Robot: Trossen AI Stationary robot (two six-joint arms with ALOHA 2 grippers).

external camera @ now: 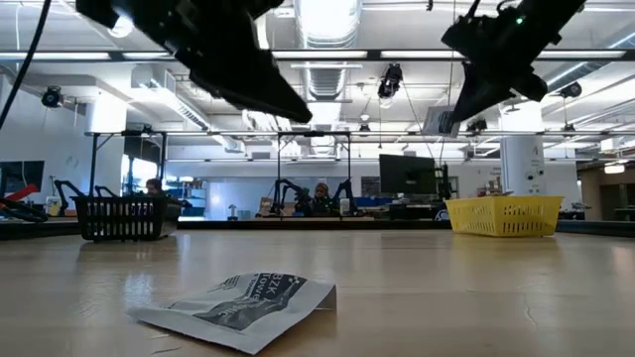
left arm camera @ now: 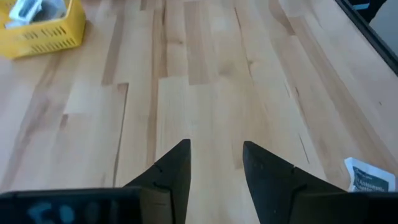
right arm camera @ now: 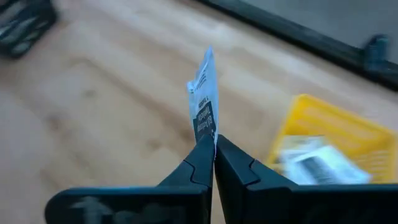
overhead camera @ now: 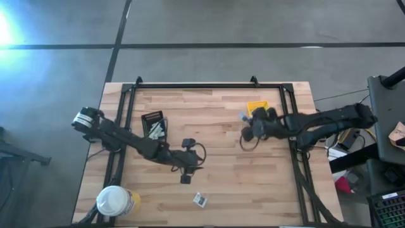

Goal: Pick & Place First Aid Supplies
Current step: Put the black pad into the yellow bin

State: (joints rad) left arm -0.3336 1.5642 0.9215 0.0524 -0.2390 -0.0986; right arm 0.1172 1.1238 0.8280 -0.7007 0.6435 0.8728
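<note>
Crumpled packet (external camera: 238, 300) lies flat on the table nearest the low camera, both arms raised above it, yellow bin (external camera: 504, 214) far off at 3 o'clock. High view: the same packet (overhead camera: 200, 199) sits at 5 o'clock from the left gripper (overhead camera: 185, 179), close by; right gripper (overhead camera: 243, 118) hangs beside the bin (overhead camera: 256, 106), black tray (overhead camera: 154, 125) at 10 o'clock of centre. Left wrist view: jaws parted, empty; packet's corner (left arm camera: 372, 177) off to one side. Right wrist view shows the right gripper (right arm camera: 214, 144) pinching a second packet (right arm camera: 204, 99) upright, bin (right arm camera: 326, 140) just beyond.
</note>
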